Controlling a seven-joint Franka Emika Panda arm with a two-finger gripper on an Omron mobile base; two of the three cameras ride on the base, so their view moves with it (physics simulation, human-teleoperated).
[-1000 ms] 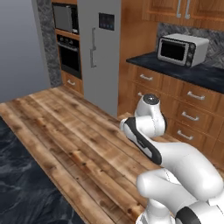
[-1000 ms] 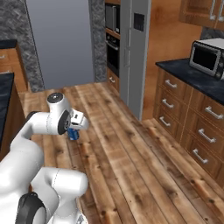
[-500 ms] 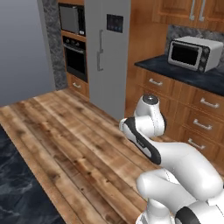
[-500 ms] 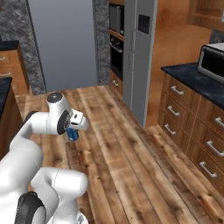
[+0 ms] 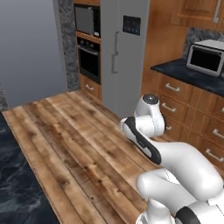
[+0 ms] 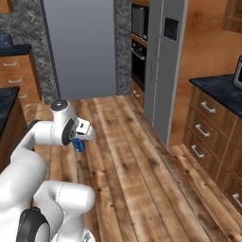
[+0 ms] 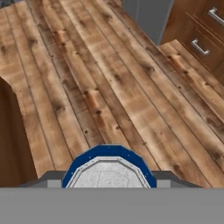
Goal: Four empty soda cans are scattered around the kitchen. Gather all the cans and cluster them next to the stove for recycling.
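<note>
The jaws (image 7: 108,181) are closed on a blue soda can (image 7: 108,168). In the hand view the can sits right between the dark finger tips, its silvery top facing the camera inside a blue rim. In the right base view the can (image 6: 79,144) shows as a small blue cylinder tucked under the white hand, held above the wooden floor (image 6: 142,189) beside the arm's dark joint.

Below the can the floor planks (image 7: 109,87) run bare. At the left edge of the hand view a dark brown cabinet side (image 7: 11,144) stands close. At the top of that view is the grey foot of the refrigerator (image 7: 146,13), and beside it wooden drawers with silver handles (image 7: 205,30).

Farther out, the tall grey refrigerator (image 5: 124,52) stands against the wall, with a built-in black wall oven (image 5: 89,43) just to its left. To its right a dark counter (image 5: 188,72) tops a row of wooden drawers and carries a silver toaster oven (image 5: 205,57). A dark stone counter (image 5: 17,183) fills the lower left of the left base view.
</note>
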